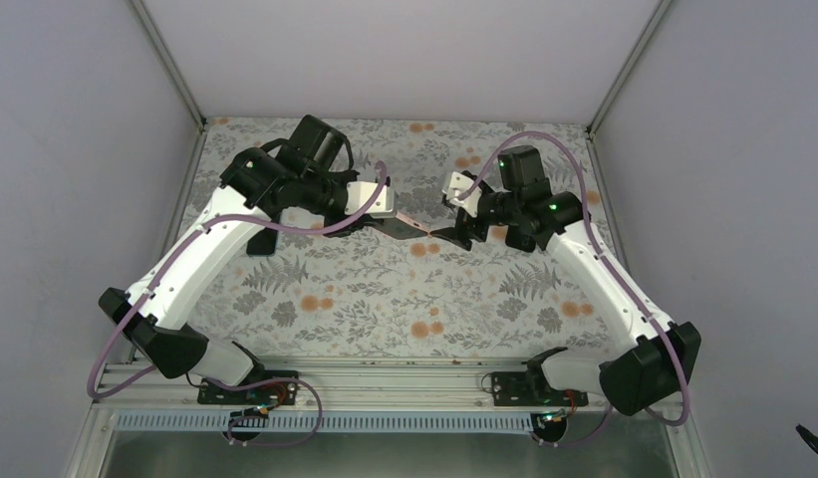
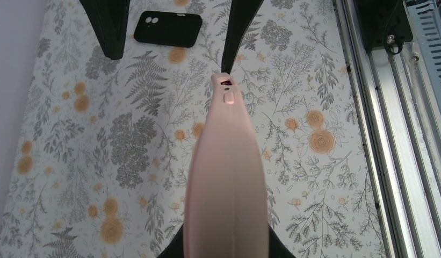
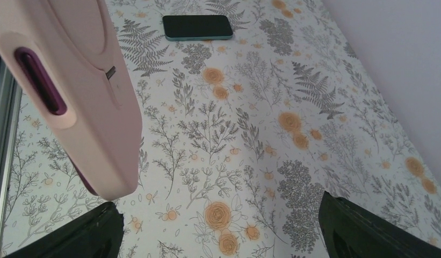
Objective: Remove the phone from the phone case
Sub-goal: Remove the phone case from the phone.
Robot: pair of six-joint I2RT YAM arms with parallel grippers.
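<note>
- The left gripper [image 1: 400,227] reaches in from 9 o'clock over the middle of the flowered table [image 1: 385,309]. It is pinched narrow on one end of the phone case [image 2: 223,177] and holds it up off the cloth.
- At 9 o'clock from the case in the overhead view, under the left arm, a dark phone with a teal edge [image 3: 197,27] lies flat on the table, well apart from both grippers.
- The phone case is salmon pink and hangs in the air between the two grippers, its free end pointing to 3 o'clock in the overhead view. The left wrist view shows its smooth side edge, with a small cutout at the far tip.
- The right wrist view shows the case's rounded edge at 10 o'clock, with a long slot filled with dark purple.
- The phone is not plainly in view — only the case's pink back and edge show, so I cannot tell whether it sits inside.
- The right gripper [image 1: 456,237] comes in from 3 o'clock with its jaws spread wide and holds nothing. One finger [image 2: 237,37] ends just at the case's tip — whether it touches, I cannot tell.
- At 11 o'clock from that tip in the left wrist view, a black phone-shaped thing with two round lens holes [image 2: 167,28] lies flat on the cloth.
</note>
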